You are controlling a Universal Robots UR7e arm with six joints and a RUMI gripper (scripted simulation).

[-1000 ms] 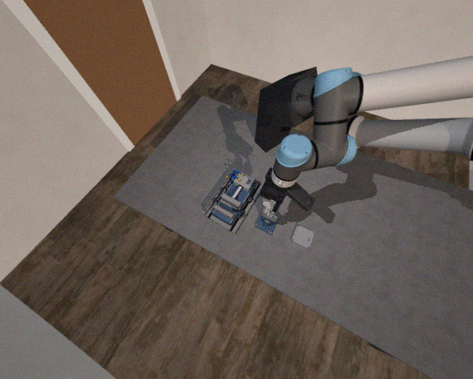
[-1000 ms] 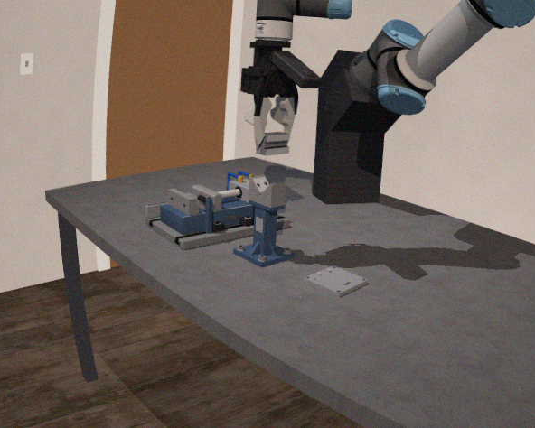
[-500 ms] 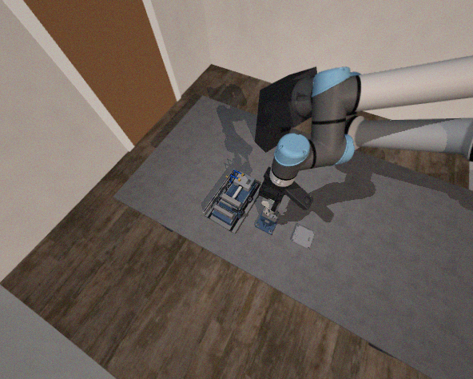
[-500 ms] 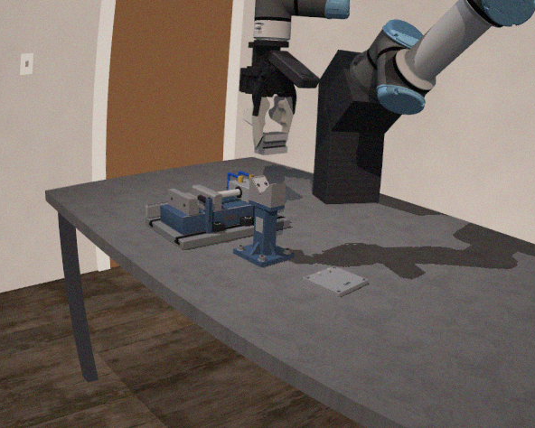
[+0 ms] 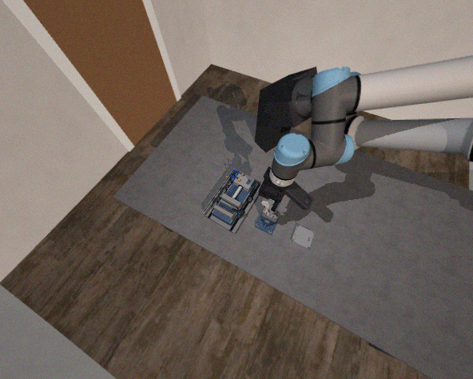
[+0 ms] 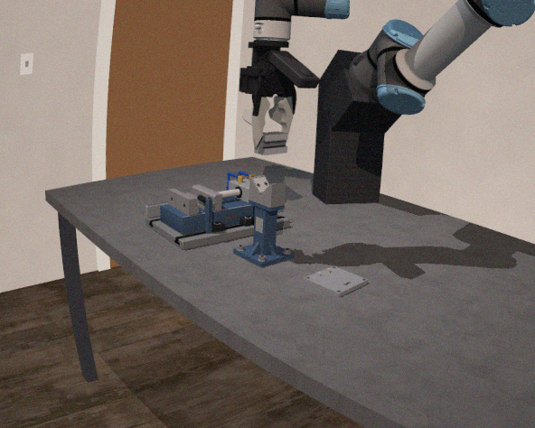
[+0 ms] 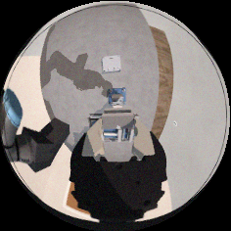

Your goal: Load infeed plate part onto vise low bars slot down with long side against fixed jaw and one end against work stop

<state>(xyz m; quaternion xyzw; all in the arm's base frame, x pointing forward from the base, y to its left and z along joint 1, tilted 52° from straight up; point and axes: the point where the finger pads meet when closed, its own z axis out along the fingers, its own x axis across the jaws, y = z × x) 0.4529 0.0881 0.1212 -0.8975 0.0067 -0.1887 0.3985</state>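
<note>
- Grey and rectangular, the block with a milled recess [image 6: 272, 144] [image 7: 118, 117] hangs in the air, gripped between my pale fingers; which way its slot faces, I cannot tell.
- My black two-jaw gripper [image 5: 269, 208] [image 6: 272, 137] [image 7: 117, 116] is partly open, closed on that block and pointing down.
- Below the block, apart from it, I see the grey V-block [image 5: 272, 217] [image 6: 271, 196] on its blue post and bolted base [image 5: 265, 225] [image 6: 264, 230] [image 7: 116, 91].
- Left of that post, in the exterior view, I have the blue-and-grey vise [image 5: 227, 207] [image 6: 183, 221], its jaws apart, with no block between them.
- Right of the post and nearer in that view, the flat, pale infeed plate [image 5: 302, 235] [image 6: 337, 280] [image 7: 112, 64] lies bare on the grey table [image 5: 371, 261] [image 6: 397, 322] [image 7: 73, 44].
</note>
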